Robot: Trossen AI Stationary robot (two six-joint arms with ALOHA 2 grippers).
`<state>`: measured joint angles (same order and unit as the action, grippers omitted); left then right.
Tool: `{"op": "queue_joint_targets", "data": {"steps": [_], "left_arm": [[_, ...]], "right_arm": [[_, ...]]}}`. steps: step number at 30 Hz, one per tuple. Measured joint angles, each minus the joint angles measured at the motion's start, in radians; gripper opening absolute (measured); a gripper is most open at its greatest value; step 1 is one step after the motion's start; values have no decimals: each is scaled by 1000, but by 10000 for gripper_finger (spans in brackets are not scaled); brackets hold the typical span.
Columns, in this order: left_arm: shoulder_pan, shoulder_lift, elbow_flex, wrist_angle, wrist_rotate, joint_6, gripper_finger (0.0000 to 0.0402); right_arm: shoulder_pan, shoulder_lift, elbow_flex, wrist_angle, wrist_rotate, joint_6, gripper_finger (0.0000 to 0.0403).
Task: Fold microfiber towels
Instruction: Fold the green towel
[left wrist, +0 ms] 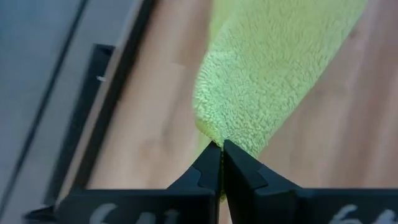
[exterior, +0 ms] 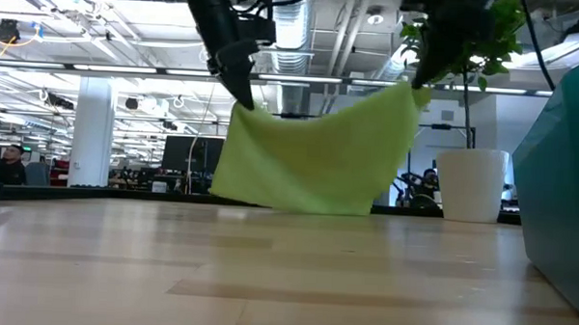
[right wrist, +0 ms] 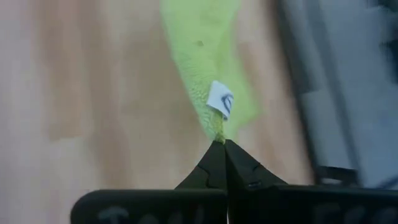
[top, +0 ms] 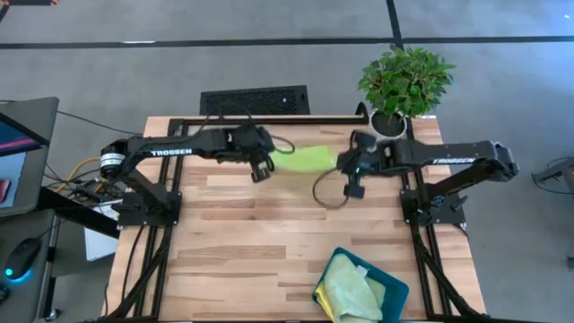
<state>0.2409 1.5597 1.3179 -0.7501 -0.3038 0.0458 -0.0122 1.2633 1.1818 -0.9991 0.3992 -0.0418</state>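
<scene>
open-plan office/lab floor: exposed ceiling ducts (exterior: 294, 32), strip lights, rows of monitors (exterior: 188, 159), person at desk (exterior: 14, 163), butcher-block table (top: 269, 233), potted plant (top: 405, 82)

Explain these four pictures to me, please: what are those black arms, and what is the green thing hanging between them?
Two robot arms work at a wooden table. One camera looks down from above, one sits at table height, one rides on each wrist. The left gripper and the right gripper each pinch a corner of a lime green towel, which hangs between them, its lower edge at the table. More towels lie in a teal tray at the table's edge. A potted plant stands on a far corner.
</scene>
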Motion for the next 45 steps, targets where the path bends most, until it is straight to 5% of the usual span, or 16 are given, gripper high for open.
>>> {"op": "queue_joint_targets", "data": {"steps": [5,15,30,34,45], "left_arm": [[-77,0,-123,16,68,-71,0],[-224,0,-360,221,81,-250,0],[-244,0,-361,151,-154,-553,0],[-241,0,-361,84,-239,-641,0],[-228,0,-361,90,-260,-658,8]], "right_arm": [[100,77,-71,18,-153,85,4],[208,242,-92,51,-170,165,5],[23,365,-91,207,67,86,5],[-32,384,-91,250,77,66,5],[-111,413,-92,317,70,-1,34]]}}
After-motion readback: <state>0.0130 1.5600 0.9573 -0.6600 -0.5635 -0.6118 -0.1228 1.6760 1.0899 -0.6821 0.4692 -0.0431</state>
